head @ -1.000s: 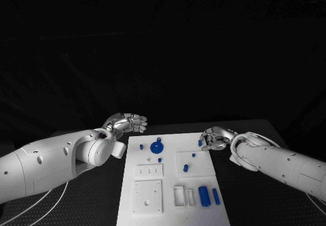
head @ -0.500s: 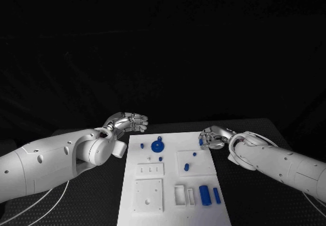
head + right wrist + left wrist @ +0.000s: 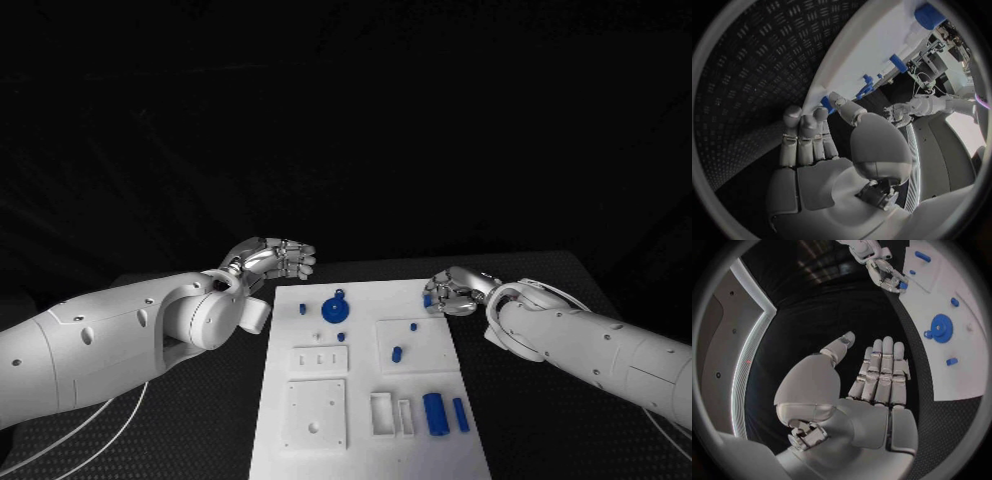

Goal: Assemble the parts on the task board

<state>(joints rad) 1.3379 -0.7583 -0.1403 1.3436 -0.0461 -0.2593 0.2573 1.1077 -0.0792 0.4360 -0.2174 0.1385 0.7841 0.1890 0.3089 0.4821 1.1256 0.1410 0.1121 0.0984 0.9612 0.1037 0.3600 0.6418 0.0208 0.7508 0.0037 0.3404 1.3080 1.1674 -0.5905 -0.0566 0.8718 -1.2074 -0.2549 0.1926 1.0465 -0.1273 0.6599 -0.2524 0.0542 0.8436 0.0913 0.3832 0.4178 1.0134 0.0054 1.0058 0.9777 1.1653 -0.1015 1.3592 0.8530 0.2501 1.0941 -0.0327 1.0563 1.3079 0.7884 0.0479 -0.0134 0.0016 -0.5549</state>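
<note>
Task board (image 3: 368, 400), a rigid white plate, lies mid-table. Its blue gear (image 3: 333, 313) and pegs look light, hard and smooth; best pinched across their sides. Left hand (image 3: 271, 261) hovers off the board's far left corner, fingers apart, empty. Right hand (image 3: 457, 293), at the far right corner, has its fingers around a small blue part (image 3: 428, 298), not yet closed on it.

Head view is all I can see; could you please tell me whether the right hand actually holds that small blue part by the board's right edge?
Observer: Not yet. In the right wrist view the right hand has the small blue part between thumb and a finger, not yet pinched, at the task board's edge.
Operator: Thank you. Is the left hand holding anything?
Observer: No. The left wrist view shows the left hand with its palm bare and fingers straight.
</note>
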